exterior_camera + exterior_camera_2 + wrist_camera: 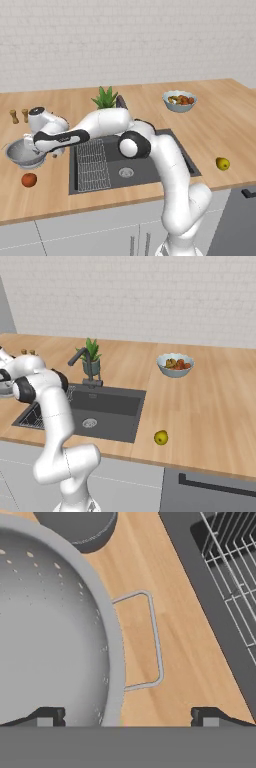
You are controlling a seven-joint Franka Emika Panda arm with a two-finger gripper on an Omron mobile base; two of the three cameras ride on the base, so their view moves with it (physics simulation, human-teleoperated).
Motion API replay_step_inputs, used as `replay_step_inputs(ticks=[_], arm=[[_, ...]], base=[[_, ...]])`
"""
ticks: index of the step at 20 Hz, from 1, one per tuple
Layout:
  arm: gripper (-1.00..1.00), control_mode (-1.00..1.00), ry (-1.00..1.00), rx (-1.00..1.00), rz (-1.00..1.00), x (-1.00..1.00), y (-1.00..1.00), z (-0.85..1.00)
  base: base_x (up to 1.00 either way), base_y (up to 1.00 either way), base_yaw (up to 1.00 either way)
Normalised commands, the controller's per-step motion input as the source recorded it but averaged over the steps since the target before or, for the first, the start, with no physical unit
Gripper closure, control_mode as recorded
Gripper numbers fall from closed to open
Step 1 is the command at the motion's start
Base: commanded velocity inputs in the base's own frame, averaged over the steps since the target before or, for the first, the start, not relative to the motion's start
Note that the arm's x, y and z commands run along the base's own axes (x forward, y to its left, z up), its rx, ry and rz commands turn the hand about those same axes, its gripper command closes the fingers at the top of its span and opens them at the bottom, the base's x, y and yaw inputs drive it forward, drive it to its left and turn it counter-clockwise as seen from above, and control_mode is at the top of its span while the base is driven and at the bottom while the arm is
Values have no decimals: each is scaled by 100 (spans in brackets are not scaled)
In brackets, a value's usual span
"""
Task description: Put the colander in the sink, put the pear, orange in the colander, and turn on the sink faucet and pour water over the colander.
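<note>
So the gripper [127,714] is spread about as wide as it goes and it's got nothing in it. In the hand view one fingertip [47,716] sits over the inside of the colander [50,627] and the other over bare wood counter [145,557], so the colander's rim and its thin wire handle [155,639] fall right between the two tips. Can't tell if anything's actually touching the metal.

From the left base view the hand is parked right at the colander [22,154], on its sink-side edge, with the arm [100,127] stretched out low across the counter from the base. The sink [145,167] is just on the other side of the hand from the colander, wire grid rack [92,165] on the near half of it, round drain [126,172] further along.

The orange [29,179] is close by too, just past the colander toward the counter's front edge. The pear [222,163] is way off, clear across the sink from the gripper. Sink faucet [85,367] stands behind the basin, with a little potted plant [91,358] right by it. Pale fruit bowl [179,100] is far from the hand, back toward the wall.
</note>
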Motion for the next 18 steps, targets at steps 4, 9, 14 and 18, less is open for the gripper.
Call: replay_step_inputs(ticks=[4, 9, 14, 18], arm=[[-100, -100, -2, 0, -2, 30, 21, -6], [-100, -100, 0, 0, -1, 27, 18, 0], [-100, -100, 0, 0, 0, 12, 15, -14], [100, -100, 0, 0, 0, 0, 4, -38]], base=[[0, 0, 0], [0, 0, 0], [0, 0, 0], [0, 0, 0]])
